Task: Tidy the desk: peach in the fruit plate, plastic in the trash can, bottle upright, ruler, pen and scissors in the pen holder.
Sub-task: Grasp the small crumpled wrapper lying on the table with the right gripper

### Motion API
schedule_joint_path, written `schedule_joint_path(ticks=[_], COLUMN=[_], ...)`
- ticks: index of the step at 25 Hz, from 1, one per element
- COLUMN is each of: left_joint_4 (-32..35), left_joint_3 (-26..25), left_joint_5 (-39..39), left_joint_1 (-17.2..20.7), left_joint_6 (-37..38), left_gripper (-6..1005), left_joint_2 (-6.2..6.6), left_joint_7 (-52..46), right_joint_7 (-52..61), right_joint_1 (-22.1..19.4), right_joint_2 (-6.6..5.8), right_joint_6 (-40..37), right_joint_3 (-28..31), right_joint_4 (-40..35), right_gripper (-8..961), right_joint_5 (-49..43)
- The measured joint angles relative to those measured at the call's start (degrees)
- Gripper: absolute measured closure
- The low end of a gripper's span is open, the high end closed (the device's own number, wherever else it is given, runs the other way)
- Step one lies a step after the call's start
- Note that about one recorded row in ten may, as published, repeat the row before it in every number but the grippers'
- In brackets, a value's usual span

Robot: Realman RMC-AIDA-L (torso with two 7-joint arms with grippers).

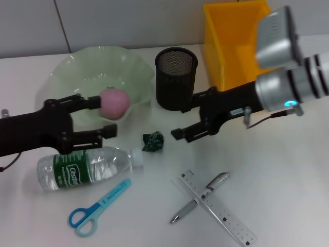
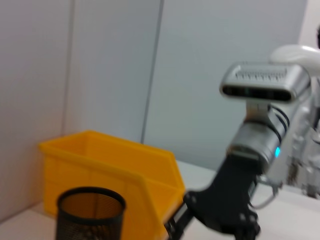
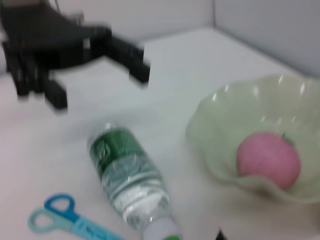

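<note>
The pink peach [image 1: 113,103] lies in the pale green fruit plate [image 1: 77,64]; it also shows in the right wrist view [image 3: 268,159]. My left gripper [image 1: 102,117] is open and empty at the plate's front rim, beside the peach. The bottle [image 1: 87,165] lies on its side just below it. My right gripper [image 1: 187,117] is open and empty, in front of the black mesh pen holder [image 1: 176,78]. The dark green crumpled plastic [image 1: 153,141] lies between the two grippers. The blue scissors [image 1: 97,208] lie flat, and the pen [image 1: 200,198] lies across the ruler [image 1: 217,208].
The yellow trash bin [image 1: 236,41] stands at the back right, behind my right arm. The left wrist view shows the bin [image 2: 110,175], the pen holder [image 2: 90,212] and my right arm. The right wrist view shows the bottle [image 3: 132,187] and scissors [image 3: 65,220].
</note>
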Motion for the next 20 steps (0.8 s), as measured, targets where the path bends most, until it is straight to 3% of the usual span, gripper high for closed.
schedule_joint_path(ticks=[1,5,10,20], left_joint_4=[0.0,-1.13,-0.73,-0.63], left_joint_3=[0.0,-4.42,-4.66,-4.77], left_joint_5=[0.0,-0.06,-0.08,-0.09], left_joint_1=[0.0,0.96,1.78,1.94], left_joint_6=[0.0,1.85,2.12,2.18], left_gripper=[137,137,137,137], left_joint_2=[0.0,0.07,0.04,0.03], left_joint_7=[0.0,2.68,3.07,3.78], right_joint_7=[0.0,1.21,1.01,-1.88], right_joint_1=[0.0,1.31,1.36,2.32], right_joint_2=[0.0,1.86,2.74,3.2], right_joint_6=[0.0,4.11,8.75,14.09], right_joint_3=[0.0,-4.9,-9.42,-15.09], right_joint_4=[0.0,-0.14,0.05,2.21], right_gripper=[158,159,159,161], right_joint_5=[0.0,-2.28,-1.99,2.61])
